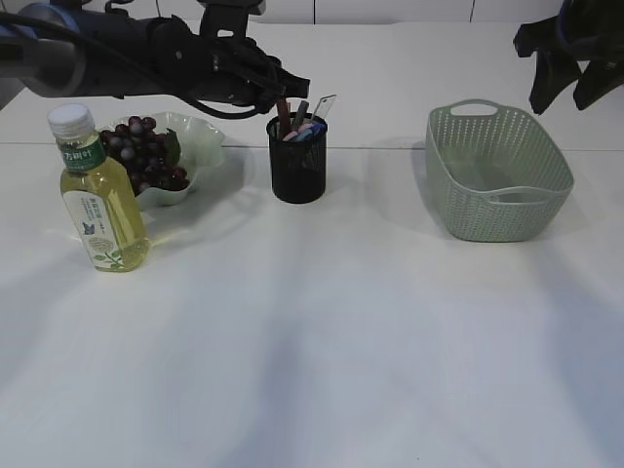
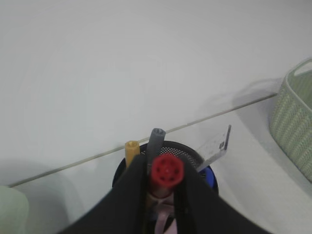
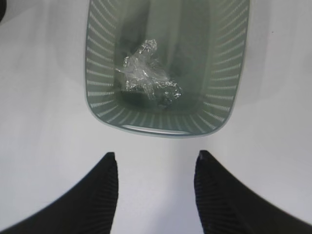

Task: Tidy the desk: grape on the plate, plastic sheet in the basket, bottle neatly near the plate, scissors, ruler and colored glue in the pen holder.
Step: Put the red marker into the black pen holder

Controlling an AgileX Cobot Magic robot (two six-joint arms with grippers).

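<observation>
1. The left gripper [image 2: 163,192] grasps the red-capped glue stick [image 2: 166,170] over the pen holder [image 1: 297,161], toward the desk's far edge.
2. Lower it straight, clear of the ruler [image 2: 214,146], then let go.
3. The right gripper [image 3: 156,195] hangs released above the basket [image 3: 97,105].

Both arms are matte black. Above the pen holder [image 1: 297,159], the left arm [image 1: 146,49] shows a rounded grey-blue link, black cables along its body, and a tapered left pincer [image 2: 163,195] with smooth black fingers [image 2: 129,195]. The right pincer [image 3: 156,190] has two broad, pointed black fingers [image 3: 92,195] with smooth surfaces.
</observation>
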